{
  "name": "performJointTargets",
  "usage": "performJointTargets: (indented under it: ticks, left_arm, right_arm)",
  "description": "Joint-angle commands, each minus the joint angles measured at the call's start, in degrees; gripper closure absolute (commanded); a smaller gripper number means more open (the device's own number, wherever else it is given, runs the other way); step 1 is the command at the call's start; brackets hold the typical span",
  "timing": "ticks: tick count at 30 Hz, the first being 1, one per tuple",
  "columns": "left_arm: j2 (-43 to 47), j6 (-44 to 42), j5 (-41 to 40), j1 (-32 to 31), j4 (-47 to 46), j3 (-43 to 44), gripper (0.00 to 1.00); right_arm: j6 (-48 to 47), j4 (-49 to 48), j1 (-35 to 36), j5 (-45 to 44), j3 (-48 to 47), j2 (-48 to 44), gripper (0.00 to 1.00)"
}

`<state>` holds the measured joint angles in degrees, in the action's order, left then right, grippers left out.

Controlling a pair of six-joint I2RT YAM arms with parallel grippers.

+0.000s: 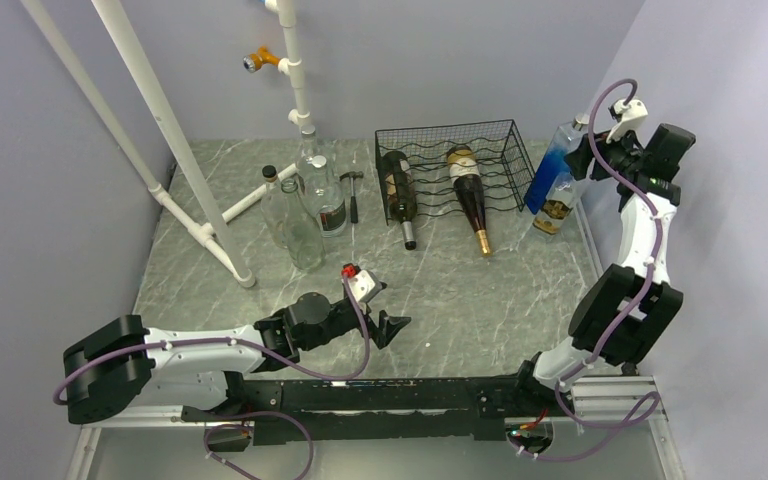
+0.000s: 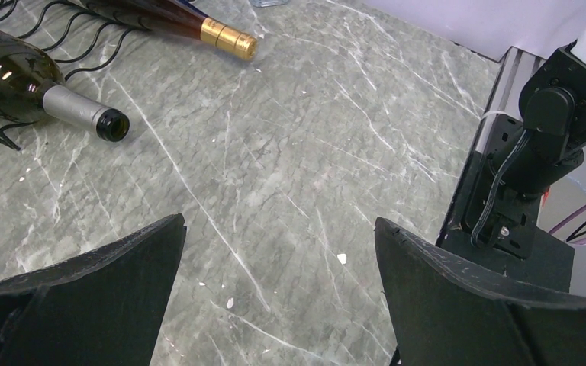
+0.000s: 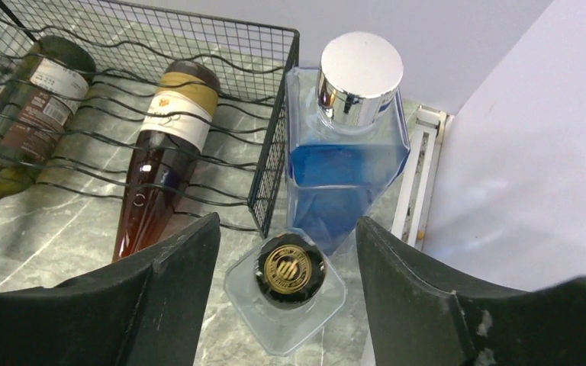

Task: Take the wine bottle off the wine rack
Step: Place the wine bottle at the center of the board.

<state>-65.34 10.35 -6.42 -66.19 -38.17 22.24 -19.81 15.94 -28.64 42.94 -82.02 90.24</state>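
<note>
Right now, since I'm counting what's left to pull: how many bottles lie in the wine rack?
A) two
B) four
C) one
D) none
A: the wine rack holds just two, a green bottle and a brown bottle, both lying with their necks poking out of the front.

the table (image 1: 480, 300) in front of the wine rack (image 1: 508, 150) is wide open. two bottle necks (image 1: 481, 238) poke out there. a blue bottle (image 1: 543, 175) and a small square bottle (image 1: 556, 208) fill the gap between rack and right wall (image 1: 720, 250).
</note>
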Motion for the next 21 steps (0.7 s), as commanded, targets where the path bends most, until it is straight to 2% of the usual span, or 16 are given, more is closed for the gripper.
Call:
performJointTargets:
  ticks: [1, 8, 13, 21]
  left_arm:
    - [1.7, 1.6, -0.9, 0.2, -0.8, 0.2, 0.01]
    - [2.8, 3.5, -2.1, 0.5, 4.0, 2.2, 0.01]
    - [3.0, 5.9, -2.2, 1.4, 8.0, 4.4, 0.01]
    - [1.5, 10.1, -1.3, 3.1, 15.7, 9.7, 0.01]
  right_arm:
    - [0.8, -3.3, -0.3, 2.2, -1.6, -4.3, 0.31]
    - [-0.9, 0.1, -0.2, 3.9, -2.3, -9.3, 0.16]
    - [-1.0, 2.0, -0.3, 7.1, -1.1, -14.4, 0.10]
    - [-0.8, 7.7, -0.3, 12.6, 0.0, -20.0, 0.09]
